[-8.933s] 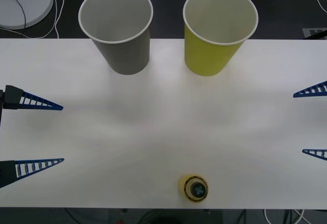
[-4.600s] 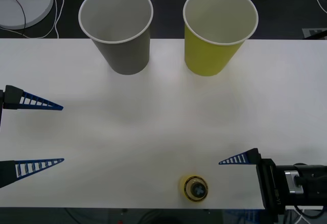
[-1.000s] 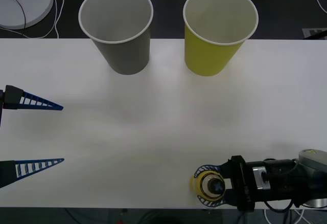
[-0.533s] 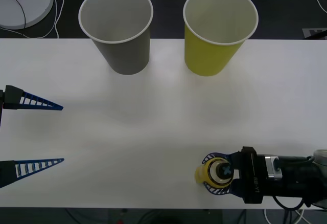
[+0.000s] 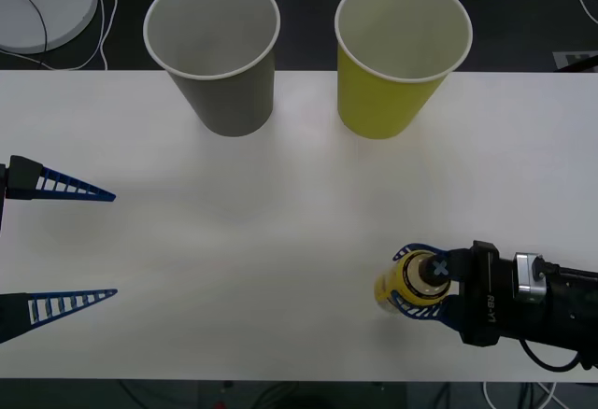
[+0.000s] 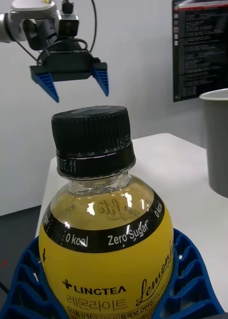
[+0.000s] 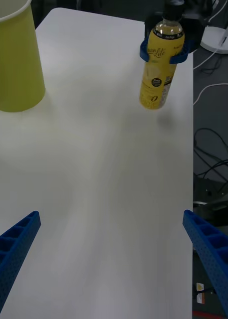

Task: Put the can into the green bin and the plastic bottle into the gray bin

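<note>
Plastic bottle (image 5: 411,283) held upright in the right tool (image 5: 422,283), near the front right part of the white bench (image 5: 280,222), yellow body and black cap plain in the right wrist view (image 6: 106,234). Blue ribbed fingers (image 6: 191,279) wrapped round the shoulder just under the neck, clenched on it (grip high on the body, not at the waist). From the left wrist view, base of the bottle (image 7: 160,67) seemingly clear of the bench, a faint shadow just beside it; lifted, by the look of it, though hard to say by how much.

Step in hand: carrying the bottle off toward its cup. Next move, as a judgement: travel across the bench to the far left, up over the rolled white rim of the gray bin (image 5: 217,54), then release above the opening. Calls for enough height to clear the rim, and a path passing the green bin (image 5: 397,59) (standing nearer on that side, easily clipped) without knocking it.

Left tool (image 5: 61,241) parked at the left edge of the bench, fingers spread wide, gripping nothing, well apart from bottle and cups. No can to be found on the bench.
</note>
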You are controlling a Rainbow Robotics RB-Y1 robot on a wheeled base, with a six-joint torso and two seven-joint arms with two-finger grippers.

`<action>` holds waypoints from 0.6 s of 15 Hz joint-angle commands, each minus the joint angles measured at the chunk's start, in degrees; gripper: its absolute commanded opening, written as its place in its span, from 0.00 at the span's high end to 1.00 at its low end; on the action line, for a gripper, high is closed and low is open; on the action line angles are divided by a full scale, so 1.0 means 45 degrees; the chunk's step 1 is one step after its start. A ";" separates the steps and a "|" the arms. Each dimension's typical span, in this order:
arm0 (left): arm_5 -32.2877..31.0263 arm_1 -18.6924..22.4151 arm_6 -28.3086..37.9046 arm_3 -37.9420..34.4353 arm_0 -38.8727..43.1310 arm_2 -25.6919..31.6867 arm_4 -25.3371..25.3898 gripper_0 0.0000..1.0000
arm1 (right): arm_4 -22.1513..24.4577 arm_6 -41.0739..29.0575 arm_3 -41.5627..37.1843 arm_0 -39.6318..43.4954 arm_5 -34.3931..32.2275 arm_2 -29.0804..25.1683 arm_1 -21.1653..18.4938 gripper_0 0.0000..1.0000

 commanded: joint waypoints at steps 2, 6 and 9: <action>0.0000 0.0000 0.0000 0.0000 0.0000 0.0000 0.0000 0.00 | -0.0482 -0.0017 -0.1998 0.1452 0.1841 -0.1498 -0.0650 1.00; 0.0000 0.0000 0.0000 0.0000 0.0000 0.0000 0.0000 0.00 | -0.0833 -0.0134 -0.3659 0.2526 0.3618 -0.2748 -0.0904 1.00; 0.0000 0.0000 0.0000 0.0000 0.0000 0.0000 0.0000 0.00 | -0.1341 -0.0173 -0.4811 0.2956 0.4966 -0.3178 -0.1021 1.00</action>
